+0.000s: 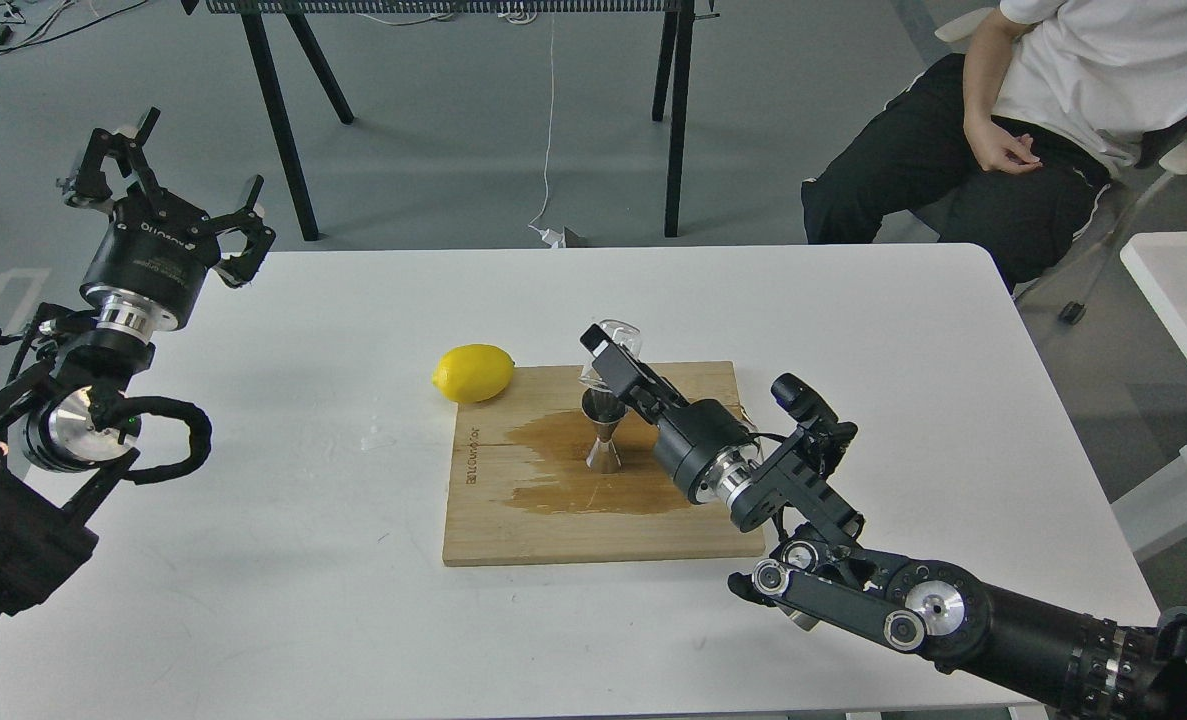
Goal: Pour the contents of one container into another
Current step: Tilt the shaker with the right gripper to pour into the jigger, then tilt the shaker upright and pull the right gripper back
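At the upper left our left gripper (168,190) hangs spread and empty. Mid-frame, on the wet cutting board (513,520), our right gripper (608,350) clasps the tilted glass cup (618,335) above the jigger (603,432); we should keep its lip over the jigger's mouth, tipping slowly.

1 lemon (473,373), 1 glass cup (618,335), 1 jigger (603,432), 1 board (513,520)
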`<state>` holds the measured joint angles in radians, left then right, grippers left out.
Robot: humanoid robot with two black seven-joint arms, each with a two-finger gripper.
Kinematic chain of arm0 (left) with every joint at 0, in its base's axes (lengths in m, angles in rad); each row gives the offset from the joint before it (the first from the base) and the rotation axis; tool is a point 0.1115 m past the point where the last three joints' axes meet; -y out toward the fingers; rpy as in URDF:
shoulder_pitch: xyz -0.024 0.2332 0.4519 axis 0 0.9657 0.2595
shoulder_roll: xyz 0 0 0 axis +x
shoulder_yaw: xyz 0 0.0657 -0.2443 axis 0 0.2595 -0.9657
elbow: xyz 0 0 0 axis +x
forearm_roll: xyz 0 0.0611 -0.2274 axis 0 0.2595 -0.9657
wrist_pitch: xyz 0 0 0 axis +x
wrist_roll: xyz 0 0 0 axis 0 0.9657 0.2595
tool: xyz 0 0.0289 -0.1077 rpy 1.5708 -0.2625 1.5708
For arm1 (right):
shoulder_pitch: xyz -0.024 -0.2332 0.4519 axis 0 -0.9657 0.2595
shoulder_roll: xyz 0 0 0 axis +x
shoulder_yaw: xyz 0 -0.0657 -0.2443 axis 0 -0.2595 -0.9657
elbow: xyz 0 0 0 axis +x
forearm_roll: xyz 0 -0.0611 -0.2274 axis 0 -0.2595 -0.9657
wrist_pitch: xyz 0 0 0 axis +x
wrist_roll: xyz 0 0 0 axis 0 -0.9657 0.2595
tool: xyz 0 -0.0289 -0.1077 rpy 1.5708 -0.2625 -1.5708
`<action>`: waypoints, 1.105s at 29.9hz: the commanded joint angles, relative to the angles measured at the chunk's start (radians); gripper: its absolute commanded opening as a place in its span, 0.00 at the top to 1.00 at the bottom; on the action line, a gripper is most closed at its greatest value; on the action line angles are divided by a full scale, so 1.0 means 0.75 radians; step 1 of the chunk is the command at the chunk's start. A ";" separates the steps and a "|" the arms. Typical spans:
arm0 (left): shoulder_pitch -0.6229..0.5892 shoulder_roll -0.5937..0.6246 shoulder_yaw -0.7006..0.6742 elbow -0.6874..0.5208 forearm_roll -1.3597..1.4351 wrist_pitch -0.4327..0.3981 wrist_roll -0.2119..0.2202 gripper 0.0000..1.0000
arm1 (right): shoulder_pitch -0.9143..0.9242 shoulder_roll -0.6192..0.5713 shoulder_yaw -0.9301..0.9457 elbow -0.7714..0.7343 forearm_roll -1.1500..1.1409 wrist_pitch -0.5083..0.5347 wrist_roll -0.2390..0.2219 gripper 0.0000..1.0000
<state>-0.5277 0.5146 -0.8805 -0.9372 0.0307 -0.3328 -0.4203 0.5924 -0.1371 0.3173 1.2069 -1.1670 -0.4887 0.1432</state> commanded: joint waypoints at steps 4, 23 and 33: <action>-0.002 0.001 -0.002 0.000 0.000 0.000 0.002 0.00 | -0.005 -0.124 0.123 0.223 0.406 0.028 -0.021 0.64; 0.010 0.015 -0.006 -0.004 -0.002 -0.004 0.002 0.00 | -0.336 -0.265 0.753 0.322 1.359 0.345 -0.121 0.64; 0.027 -0.011 -0.008 -0.004 -0.041 0.002 0.000 0.00 | -0.495 -0.267 0.918 0.209 1.785 0.545 -0.185 0.64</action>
<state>-0.5083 0.5131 -0.8867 -0.9405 0.0123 -0.3323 -0.4200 0.2490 -0.3360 0.9744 1.3756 0.0991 -0.1099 0.0150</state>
